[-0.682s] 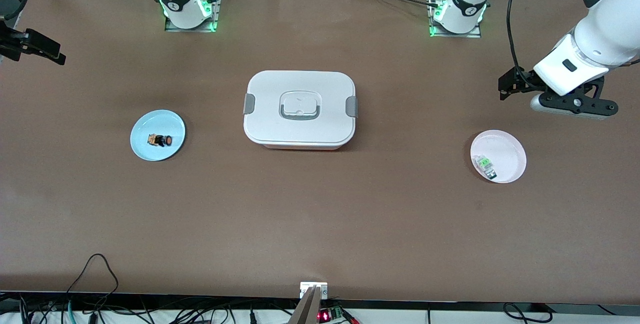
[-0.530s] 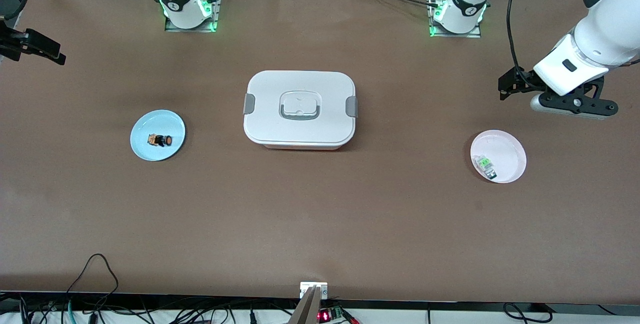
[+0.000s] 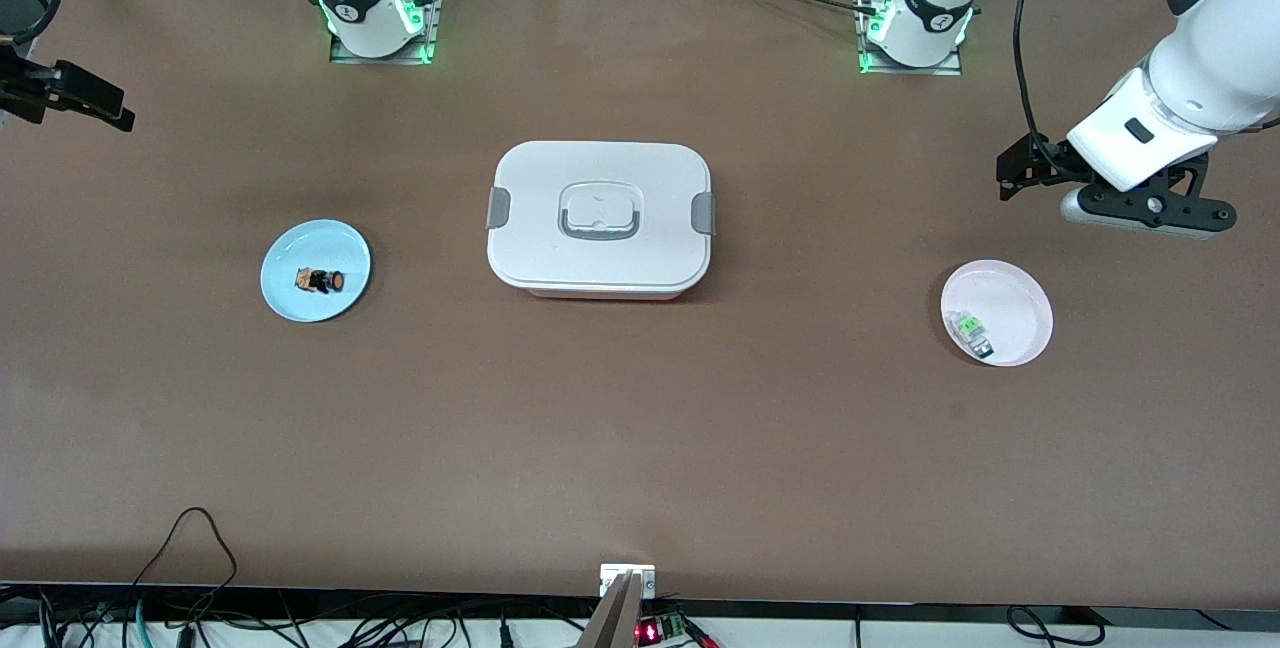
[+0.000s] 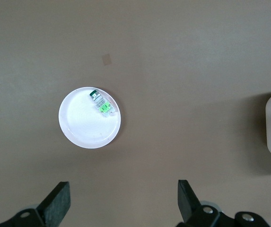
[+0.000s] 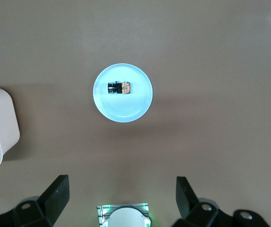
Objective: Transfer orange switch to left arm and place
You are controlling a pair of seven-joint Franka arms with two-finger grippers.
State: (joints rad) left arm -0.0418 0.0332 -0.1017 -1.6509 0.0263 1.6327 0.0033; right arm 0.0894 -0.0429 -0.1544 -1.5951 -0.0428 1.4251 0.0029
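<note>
The tiny black orange-capped switch [image 3: 321, 280] lies on a round pale-blue plate [image 3: 290, 303] toward the right arm's end of the table, well apart from the large white lidded box [image 3: 598, 218] at mid-table. The right gripper [image 5: 121, 196] hovers high, jaws wide and empty. The left gripper [image 4: 121, 201], equally wide, hangs near a pink plate [image 3: 1020, 293] holding a green-and-clear component [image 3: 970, 329]

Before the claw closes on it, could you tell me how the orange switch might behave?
The orange switch looks tiny and rigid, so probably light. Lying on its side with a round cap, it may roll. The smooth blue plate could let it slide.
</note>
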